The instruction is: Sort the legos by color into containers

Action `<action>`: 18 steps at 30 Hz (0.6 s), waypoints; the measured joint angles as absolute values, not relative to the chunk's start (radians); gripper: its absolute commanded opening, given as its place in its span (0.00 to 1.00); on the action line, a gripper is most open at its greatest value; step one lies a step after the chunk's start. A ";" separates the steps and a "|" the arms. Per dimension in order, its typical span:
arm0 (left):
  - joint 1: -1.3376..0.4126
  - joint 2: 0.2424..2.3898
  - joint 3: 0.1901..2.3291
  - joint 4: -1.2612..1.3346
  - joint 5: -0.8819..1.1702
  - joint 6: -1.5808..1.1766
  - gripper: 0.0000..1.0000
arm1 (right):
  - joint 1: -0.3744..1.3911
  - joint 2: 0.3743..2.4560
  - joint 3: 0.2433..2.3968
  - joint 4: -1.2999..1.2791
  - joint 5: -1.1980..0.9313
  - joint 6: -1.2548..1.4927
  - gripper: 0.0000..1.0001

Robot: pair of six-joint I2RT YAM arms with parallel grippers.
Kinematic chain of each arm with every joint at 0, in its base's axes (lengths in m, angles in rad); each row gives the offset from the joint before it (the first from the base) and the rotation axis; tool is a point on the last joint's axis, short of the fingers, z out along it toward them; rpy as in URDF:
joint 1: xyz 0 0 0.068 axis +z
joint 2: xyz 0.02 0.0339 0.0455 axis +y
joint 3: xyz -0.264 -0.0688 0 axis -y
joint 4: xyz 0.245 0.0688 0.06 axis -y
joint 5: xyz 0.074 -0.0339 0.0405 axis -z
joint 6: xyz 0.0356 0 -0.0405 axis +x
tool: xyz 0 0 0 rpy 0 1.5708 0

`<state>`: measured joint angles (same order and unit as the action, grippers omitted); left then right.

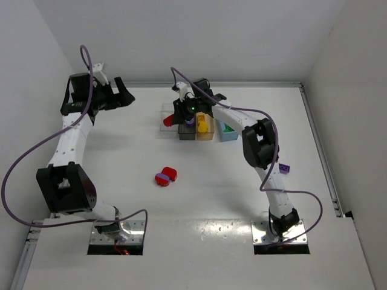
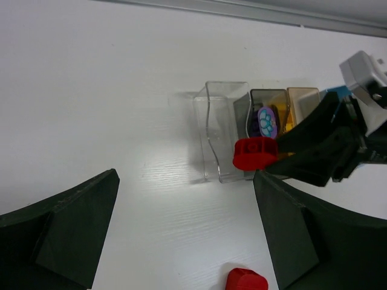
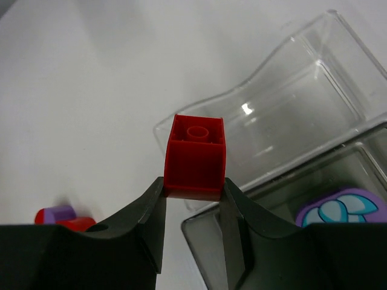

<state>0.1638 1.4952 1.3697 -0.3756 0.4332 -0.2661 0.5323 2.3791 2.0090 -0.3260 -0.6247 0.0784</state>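
Note:
My right gripper [image 3: 193, 188] is shut on a red lego [image 3: 195, 158] and holds it above the near edge of the clear bin [image 3: 290, 109], beside the smoky grey bin [image 3: 284, 241], which holds a purple lego [image 3: 341, 208]. From above, the four bins stand in a row: clear [image 1: 166, 124], grey [image 1: 186, 134], tan [image 1: 205, 134] with a yellow lego [image 1: 202, 124], and light blue [image 1: 227, 134] with a green lego [image 1: 228, 127]. Two red legos and a purple one [image 1: 165, 176] lie together mid-table. My left gripper [image 1: 124, 96] is open and empty, far left of the bins.
A lone purple lego [image 1: 284, 168] lies at the right, beside the right arm's lower link. In the left wrist view the held red lego [image 2: 255, 153] hangs in front of the clear bin [image 2: 217, 133], and another red lego [image 2: 247, 281] lies near the bottom edge.

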 measured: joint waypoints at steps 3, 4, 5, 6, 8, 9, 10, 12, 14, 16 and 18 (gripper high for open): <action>0.164 1.485 1.369 -0.381 0.459 -0.263 1.00 | 0.534 2.386 2.011 -0.336 -0.568 0.080 0.10; 0.163 1.479 1.369 -0.381 0.469 -0.262 1.00 | 0.536 2.386 2.014 -0.338 -0.551 0.078 0.17; 0.163 1.472 1.369 -0.380 0.480 -0.260 1.00 | 0.539 2.386 2.021 -0.339 -0.534 0.078 0.28; 0.163 1.468 1.369 -0.380 0.488 -0.259 1.00 | 0.543 2.386 2.027 -0.339 -0.522 0.075 0.44; 0.163 1.467 1.369 -0.377 0.503 -0.255 1.00 | 0.553 2.386 2.035 -0.337 -0.506 0.072 0.68; 0.163 1.470 1.369 -0.377 0.511 -0.255 1.00 | 0.558 2.386 2.036 -0.336 -0.504 0.073 0.73; 0.162 1.475 1.369 -0.377 0.517 -0.255 1.00 | 0.563 2.386 2.036 -0.336 -0.502 0.066 0.76; 0.156 1.489 1.369 -0.376 0.527 -0.252 1.00 | 0.575 2.385 2.036 -0.339 -0.498 0.060 0.83; 0.149 1.505 1.369 -0.376 0.526 -0.250 1.00 | 0.589 2.379 2.036 -0.340 -0.487 0.052 0.83; 0.134 1.518 1.369 -0.376 0.524 -0.247 1.00 | 0.602 2.354 2.025 -0.344 -0.465 0.045 0.83; 0.113 1.526 1.369 -0.371 0.523 -0.243 1.00 | 0.607 2.293 1.987 -0.348 -0.438 0.031 0.83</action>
